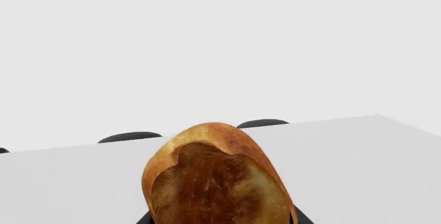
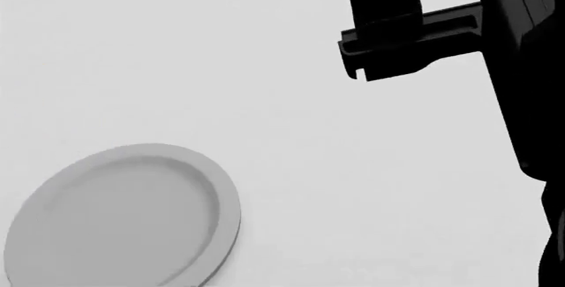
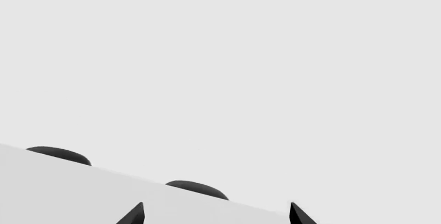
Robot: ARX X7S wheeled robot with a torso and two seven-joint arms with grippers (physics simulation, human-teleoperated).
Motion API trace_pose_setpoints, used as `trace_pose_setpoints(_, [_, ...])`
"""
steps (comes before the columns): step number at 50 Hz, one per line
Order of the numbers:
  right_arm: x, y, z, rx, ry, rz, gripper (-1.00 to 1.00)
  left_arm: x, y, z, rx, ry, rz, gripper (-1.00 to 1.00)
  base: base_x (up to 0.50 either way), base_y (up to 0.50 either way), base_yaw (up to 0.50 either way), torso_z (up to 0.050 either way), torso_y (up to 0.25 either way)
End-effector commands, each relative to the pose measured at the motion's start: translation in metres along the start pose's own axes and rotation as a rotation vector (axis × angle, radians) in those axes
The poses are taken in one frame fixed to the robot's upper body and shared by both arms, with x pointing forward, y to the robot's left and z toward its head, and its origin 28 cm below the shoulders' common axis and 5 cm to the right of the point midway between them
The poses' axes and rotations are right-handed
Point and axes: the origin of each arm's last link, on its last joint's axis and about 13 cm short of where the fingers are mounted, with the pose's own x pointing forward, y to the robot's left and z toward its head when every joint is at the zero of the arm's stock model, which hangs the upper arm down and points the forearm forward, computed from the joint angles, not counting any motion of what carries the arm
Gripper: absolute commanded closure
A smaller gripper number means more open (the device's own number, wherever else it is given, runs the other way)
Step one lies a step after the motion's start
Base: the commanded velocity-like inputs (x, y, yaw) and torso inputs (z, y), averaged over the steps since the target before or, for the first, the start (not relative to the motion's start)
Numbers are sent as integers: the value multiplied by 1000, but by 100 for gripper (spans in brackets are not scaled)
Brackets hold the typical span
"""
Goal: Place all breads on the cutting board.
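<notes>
**Clearly one roll in hand, board out of sight**

Left hand (image 1: 220,219) is clenched on one crusty roll (image 1: 217,177), raised above the pale surface (image 1: 358,172). Right hand (image 3: 217,214) is spread and empty. Carry the roll level and find the cutting board, unseen in every view, before lowering. Counted: one roll, one grey plate (image 2: 124,214).

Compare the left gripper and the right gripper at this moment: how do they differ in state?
The left gripper is shut on a golden-brown bread that fills its wrist view; the right gripper holds nothing. The left gripper's fingers are almost hidden behind the bread, while the right gripper's two dark fingertips stand apart, open. Both hang above the pale table.
</notes>
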Motion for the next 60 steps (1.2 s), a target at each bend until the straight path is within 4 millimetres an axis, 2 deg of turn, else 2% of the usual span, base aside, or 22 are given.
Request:
trace_pose_setpoints(1, [-23, 0, 6, 1, -39, 12, -100, -9, 0, 11, -14, -115, 19, 100, 0, 500, 0, 0, 0])
trace_pose_setpoints(5, [-22, 1, 2, 0, -34, 14, -100, -11, 0, 13, -7, -108, 8, 100, 0, 500, 0, 0, 0])
trace_pose_setpoints(30, [-18, 5, 7, 4, -34, 19, -100, -10, 1, 17, 5, -103, -10, 100, 0, 500, 0, 0, 0])
trace_pose_setpoints(60, [-21, 2, 4, -4, -36, 7, -100, -14, 0, 20, 16, -112, -13, 100, -8, 500, 0, 0, 0])
